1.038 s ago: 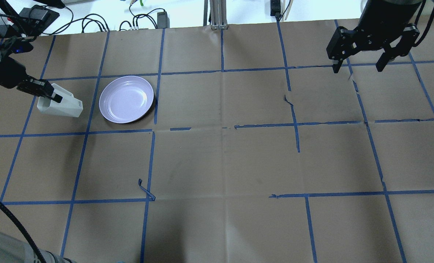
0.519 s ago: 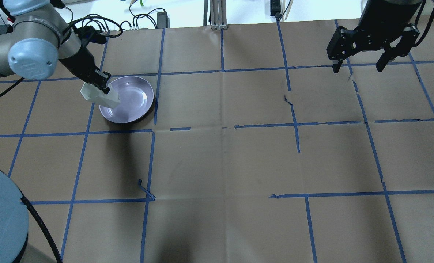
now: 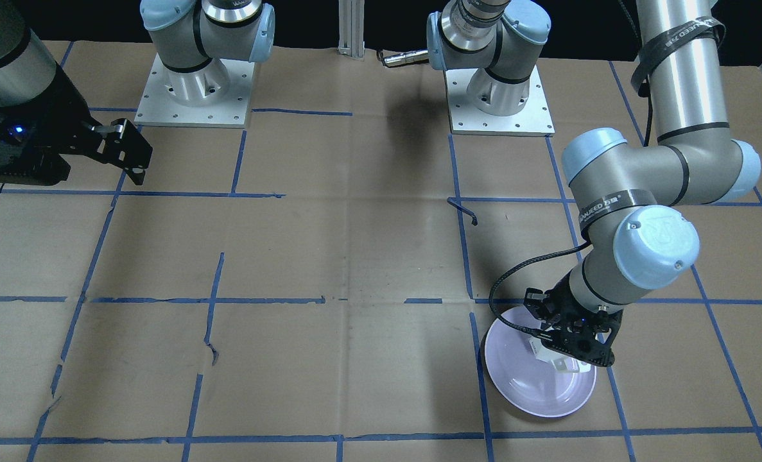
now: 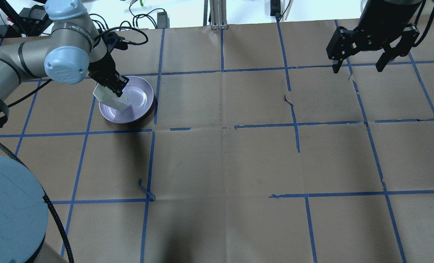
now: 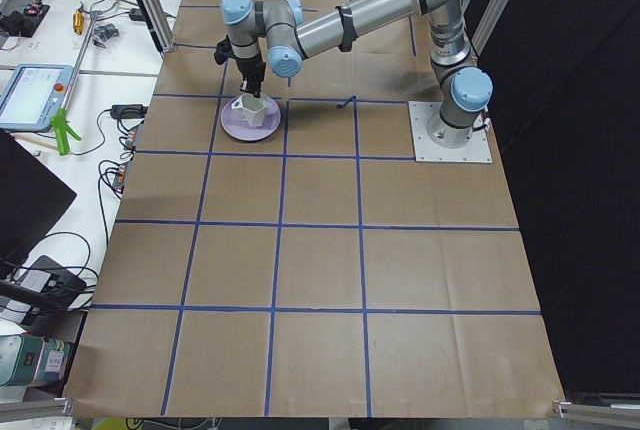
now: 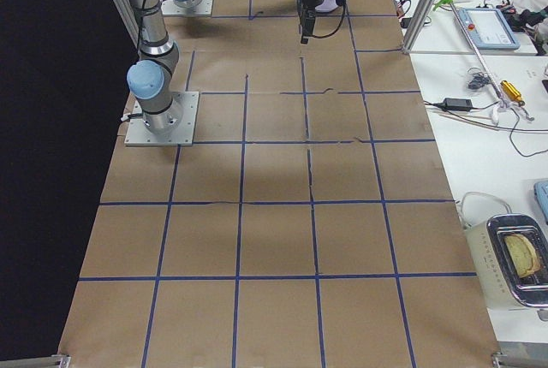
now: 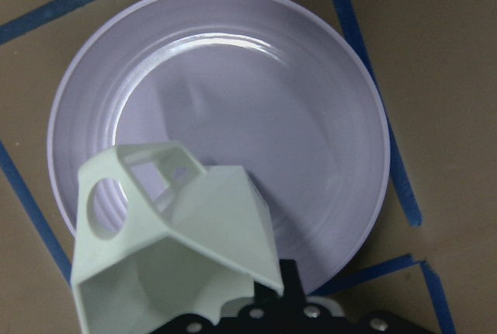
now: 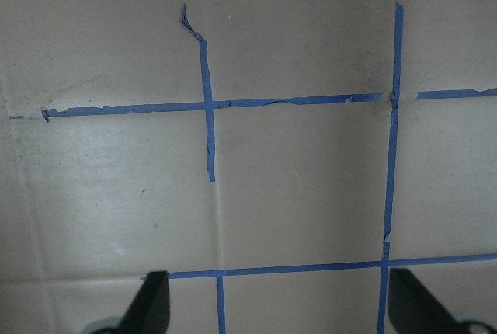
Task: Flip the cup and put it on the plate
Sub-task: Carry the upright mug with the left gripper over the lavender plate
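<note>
The white faceted cup [image 4: 110,98] hangs in my left gripper [image 4: 112,86], which is shut on its rim. It is over the left part of the pale lavender plate [image 4: 140,98]. In the left wrist view the cup [image 7: 182,245] has its mouth towards the camera and its handle at upper left, with the plate [image 7: 264,109] below. In the exterior left view the cup [image 5: 252,110] stands about upright, low over the plate [image 5: 232,132]. I cannot tell whether it touches. My right gripper [image 4: 358,68] is open and empty, high over the far right of the table.
Brown paper with a blue tape grid covers the table [image 4: 224,160]. A loose curl of tape [image 4: 145,190] sticks up in front of the plate. Cables and boxes [image 4: 143,18] lie past the far edge. The right wrist view shows torn tape lines [image 8: 208,101].
My left arm already held the cup above the table left of the plate, and has carried it right over the plate and turned it. The right arm has not moved.
</note>
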Available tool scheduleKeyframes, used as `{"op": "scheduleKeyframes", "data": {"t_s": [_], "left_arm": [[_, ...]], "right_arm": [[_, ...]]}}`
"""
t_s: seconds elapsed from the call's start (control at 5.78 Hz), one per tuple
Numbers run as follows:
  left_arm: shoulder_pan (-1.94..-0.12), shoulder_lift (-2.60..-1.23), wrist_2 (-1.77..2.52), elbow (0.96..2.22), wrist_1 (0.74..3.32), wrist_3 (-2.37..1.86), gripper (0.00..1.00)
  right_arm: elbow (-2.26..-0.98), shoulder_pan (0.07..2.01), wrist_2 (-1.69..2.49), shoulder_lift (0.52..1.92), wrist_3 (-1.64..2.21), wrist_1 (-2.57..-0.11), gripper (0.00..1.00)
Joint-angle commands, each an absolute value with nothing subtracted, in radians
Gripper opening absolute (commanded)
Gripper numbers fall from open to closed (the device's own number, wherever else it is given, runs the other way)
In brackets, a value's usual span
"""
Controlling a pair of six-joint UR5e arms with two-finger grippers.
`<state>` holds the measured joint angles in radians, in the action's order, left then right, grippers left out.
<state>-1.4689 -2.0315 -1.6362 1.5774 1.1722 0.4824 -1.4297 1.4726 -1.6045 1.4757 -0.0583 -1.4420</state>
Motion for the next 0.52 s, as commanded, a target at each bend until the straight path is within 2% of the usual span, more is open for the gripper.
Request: {"op": "scheduleKeyframes", "data": {"t_s": [0.0, 0.17, 0.35], "left_arm": [[-1.499, -2.033, -1.643, 1.585, 1.170, 0.476, 0.00], [-1.502, -2.026, -1.646, 1.588, 1.170, 0.480, 0.11], [-1.502, -2.029, -1.647, 1.589, 1.170, 0.479, 0.69]], "right_arm": [[-1.430, 1.473, -1.605, 1.476, -0.058, -1.442, 1.00], [-1.430, 1.473, -1.605, 1.476, -0.058, -1.442, 1.00], [-1.430, 1.473, -1.605, 1.476, -0.058, -1.442, 1.00]]}}
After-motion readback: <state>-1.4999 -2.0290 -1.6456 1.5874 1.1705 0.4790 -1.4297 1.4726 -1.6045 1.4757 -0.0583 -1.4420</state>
